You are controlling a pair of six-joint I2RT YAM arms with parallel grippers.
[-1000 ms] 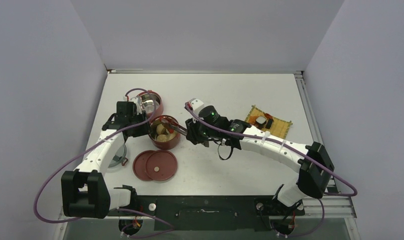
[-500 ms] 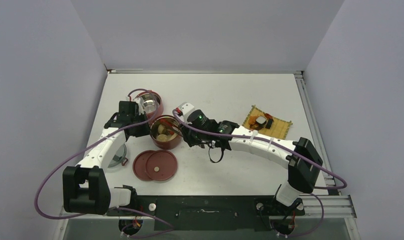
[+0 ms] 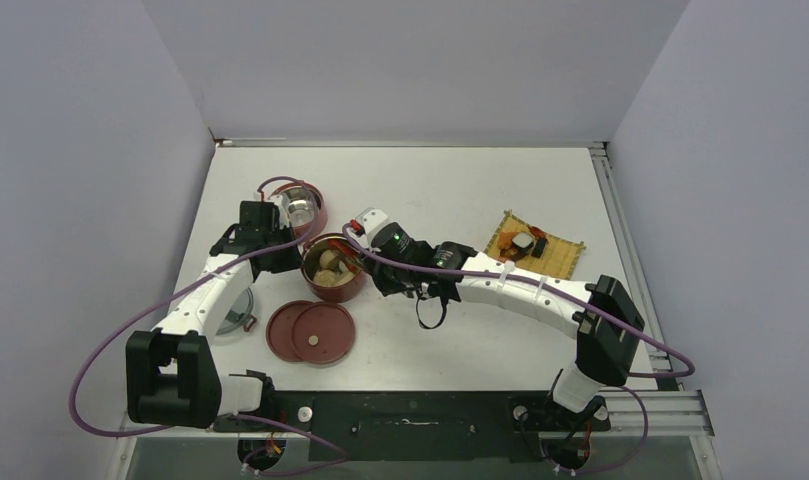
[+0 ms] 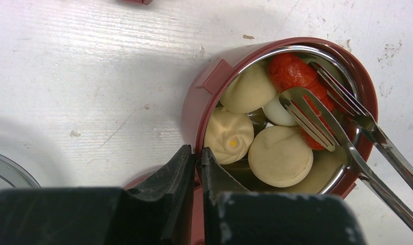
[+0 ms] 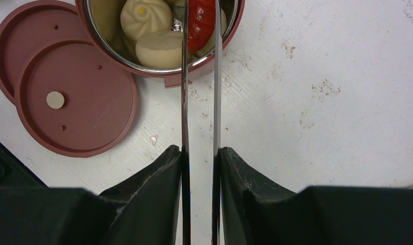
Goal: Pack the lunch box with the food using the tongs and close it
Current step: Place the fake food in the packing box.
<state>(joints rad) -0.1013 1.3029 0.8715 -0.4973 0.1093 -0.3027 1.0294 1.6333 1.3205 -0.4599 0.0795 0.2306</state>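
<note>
The lunch box's near bowl holds several cream buns and a red sausage piece. My left gripper is shut on that bowl's left rim, with one finger inside and one outside. My right gripper is shut on the silver tongs. The tongs' tips reach into the bowl and lie around the red piece. The second bowl stands behind, its steel inside showing. Two flat dark-red lids lie overlapping on the table in front.
A yellow woven mat at the right carries a few more food pieces. A round clear lid lies under the left arm. The right arm stretches across the table's middle.
My left gripper has shut on the near bowl's rim. The right arm moved down, bringing the tongs with the red piece into the bowl.
</note>
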